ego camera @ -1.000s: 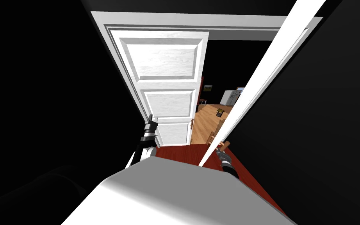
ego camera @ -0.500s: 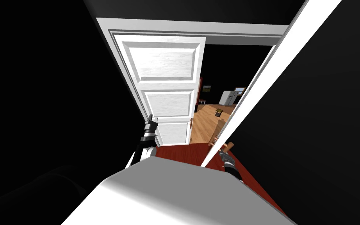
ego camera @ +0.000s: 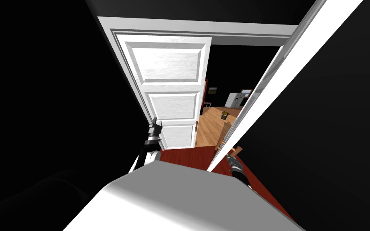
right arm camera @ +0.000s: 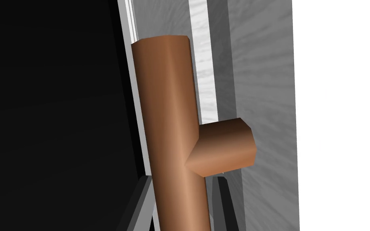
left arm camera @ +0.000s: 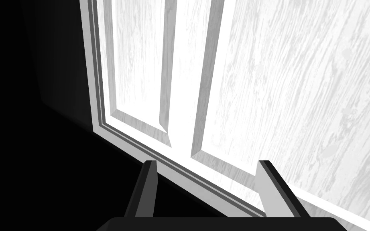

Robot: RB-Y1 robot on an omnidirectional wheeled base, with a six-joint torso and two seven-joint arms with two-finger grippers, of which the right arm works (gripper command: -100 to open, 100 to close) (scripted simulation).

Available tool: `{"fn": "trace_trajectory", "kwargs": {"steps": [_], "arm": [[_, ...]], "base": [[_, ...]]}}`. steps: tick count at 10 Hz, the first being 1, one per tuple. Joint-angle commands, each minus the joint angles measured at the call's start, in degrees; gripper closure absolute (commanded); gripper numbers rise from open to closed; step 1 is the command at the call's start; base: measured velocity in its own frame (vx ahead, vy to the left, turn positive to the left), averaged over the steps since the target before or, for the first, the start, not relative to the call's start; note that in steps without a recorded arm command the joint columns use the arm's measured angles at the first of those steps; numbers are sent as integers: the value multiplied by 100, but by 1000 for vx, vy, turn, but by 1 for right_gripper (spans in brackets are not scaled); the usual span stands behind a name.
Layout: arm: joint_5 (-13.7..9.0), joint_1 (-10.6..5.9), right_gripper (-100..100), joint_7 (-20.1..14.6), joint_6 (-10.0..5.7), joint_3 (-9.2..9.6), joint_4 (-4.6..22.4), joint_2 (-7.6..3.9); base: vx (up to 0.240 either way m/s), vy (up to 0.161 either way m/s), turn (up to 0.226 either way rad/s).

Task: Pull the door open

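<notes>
Right tool [ego camera: 229, 155] [right arm camera: 180, 178] is clamped on the brown bar handle [ego camera: 236, 150] [right arm camera: 172, 120] of the right-hand door [ego camera: 288, 68] [right arm camera: 260, 80], one finger pressed on each side of the bar. A short brown stub joins the bar to the door face. This white door stands partly open and swung toward me, seen nearly edge-on as a slanted band from the frame's top right corner down to the red floor [ego camera: 188, 156].

Left tool [ego camera: 155, 122] [left arm camera: 207, 162] is raised by the left door leaf [ego camera: 168, 92] [left arm camera: 300, 80], fingers wide apart and holding nothing, near the leaf's hinge-side edge and the frame. That leaf is white and panelled, with a small brown handle [ego camera: 196, 126] at its free edge.

Through the gap is a wood floor [ego camera: 212, 124] and a white unit [ego camera: 236, 100], maybe a fridge, too small to be sure. Black areas flank the doorway.
</notes>
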Motion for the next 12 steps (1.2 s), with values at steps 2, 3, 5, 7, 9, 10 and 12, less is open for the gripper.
{"fn": "trace_trajectory", "kwargs": {"steps": [2,3,5,7,9,10,12], "arm": [[-45,49,100,-29,70,4,301,-33],[-138,56,100,-38,137,-5,306,-50],[-138,56,100,-38,137,-5,228,-50],[-231,64,100,-47,204,-15,310,-67],[-231,64,100,-47,204,-15,310,-67],[-231,64,100,-47,204,-15,310,-67],[-231,64,100,-47,204,-15,310,-67]], "base": [[-14,6,8],[-8,-9,-7],[-16,2,-14],[-15,-1,1],[-2,-3,-3],[0,0,0],[2,-3,-1]]}}
